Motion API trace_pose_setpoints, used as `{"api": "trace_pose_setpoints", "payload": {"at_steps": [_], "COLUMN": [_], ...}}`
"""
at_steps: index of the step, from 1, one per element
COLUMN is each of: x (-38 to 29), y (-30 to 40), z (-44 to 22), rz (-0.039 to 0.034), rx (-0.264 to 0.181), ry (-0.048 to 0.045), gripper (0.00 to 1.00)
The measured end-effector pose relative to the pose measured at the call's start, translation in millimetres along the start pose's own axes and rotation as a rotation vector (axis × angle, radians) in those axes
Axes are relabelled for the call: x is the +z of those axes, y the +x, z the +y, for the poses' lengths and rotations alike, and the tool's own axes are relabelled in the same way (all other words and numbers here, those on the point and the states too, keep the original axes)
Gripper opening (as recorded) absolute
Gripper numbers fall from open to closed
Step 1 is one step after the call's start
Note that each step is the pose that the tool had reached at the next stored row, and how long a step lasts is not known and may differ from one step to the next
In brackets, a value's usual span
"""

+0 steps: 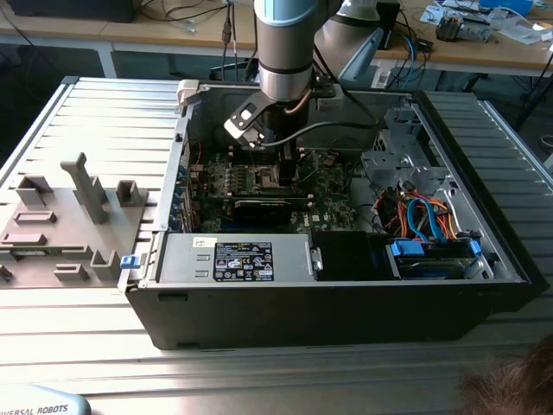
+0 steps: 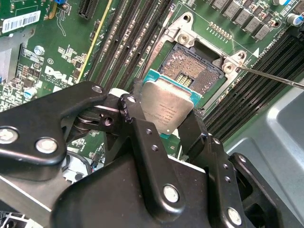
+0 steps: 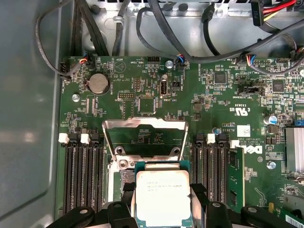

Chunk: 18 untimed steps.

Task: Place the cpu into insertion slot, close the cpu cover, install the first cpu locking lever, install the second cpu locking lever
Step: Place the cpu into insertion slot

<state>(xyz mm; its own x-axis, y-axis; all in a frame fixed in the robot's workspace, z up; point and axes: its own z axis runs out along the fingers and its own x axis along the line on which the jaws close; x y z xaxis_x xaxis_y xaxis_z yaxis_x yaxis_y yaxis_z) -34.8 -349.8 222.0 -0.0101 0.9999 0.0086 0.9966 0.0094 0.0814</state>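
Arm (image 1: 285, 43) upright, tool (image 2: 164, 114) pointing down, clamped

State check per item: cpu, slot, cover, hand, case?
cpu: gripped, held over the slot, not seated.
slot: empty, contacts exposed.
cover: swung up, open.
hand: shut on the cpu.
case: side open, board exposed.
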Motion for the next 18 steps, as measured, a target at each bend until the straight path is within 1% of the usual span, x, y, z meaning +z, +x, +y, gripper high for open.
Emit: {"api": "trace_pose_setpoints", "payload": {"at_steps": [18], "x": [4.3], "y": [0.0], "z": [-0.4], "rz": [0.0], "rx": [0.0], "ry": [0.0], "gripper": [0.54]}}
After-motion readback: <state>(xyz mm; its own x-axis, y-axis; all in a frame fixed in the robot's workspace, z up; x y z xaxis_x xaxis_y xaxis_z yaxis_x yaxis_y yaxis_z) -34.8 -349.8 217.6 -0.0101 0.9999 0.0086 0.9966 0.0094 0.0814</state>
